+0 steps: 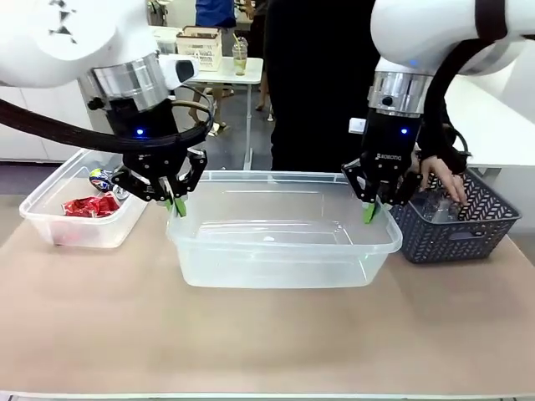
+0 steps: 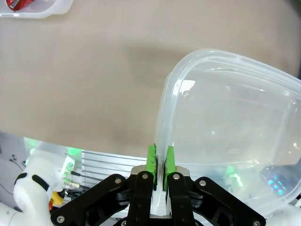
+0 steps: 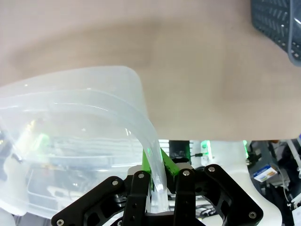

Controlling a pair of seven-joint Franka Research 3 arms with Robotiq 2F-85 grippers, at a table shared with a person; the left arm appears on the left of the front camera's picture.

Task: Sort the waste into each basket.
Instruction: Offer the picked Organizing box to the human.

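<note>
A large clear basket (image 1: 284,247) hangs between my two grippers over the middle of the table, with nothing visible inside. My left gripper (image 1: 178,205) is shut on its left rim, and in the left wrist view the green pads (image 2: 151,160) pinch that rim (image 2: 165,108). My right gripper (image 1: 370,210) is shut on the right rim, seen clamped in the right wrist view (image 3: 157,165). A second clear basket (image 1: 50,224) at the far left holds a crushed red can (image 1: 90,205) and a black-blue can (image 1: 104,180).
A dark grey lattice basket (image 1: 456,236) stands at the right, just beyond my right gripper. A person's hand (image 1: 443,175) reaches into it. The person stands behind the table's far edge. Bare tabletop (image 1: 267,342) lies in front of the held basket.
</note>
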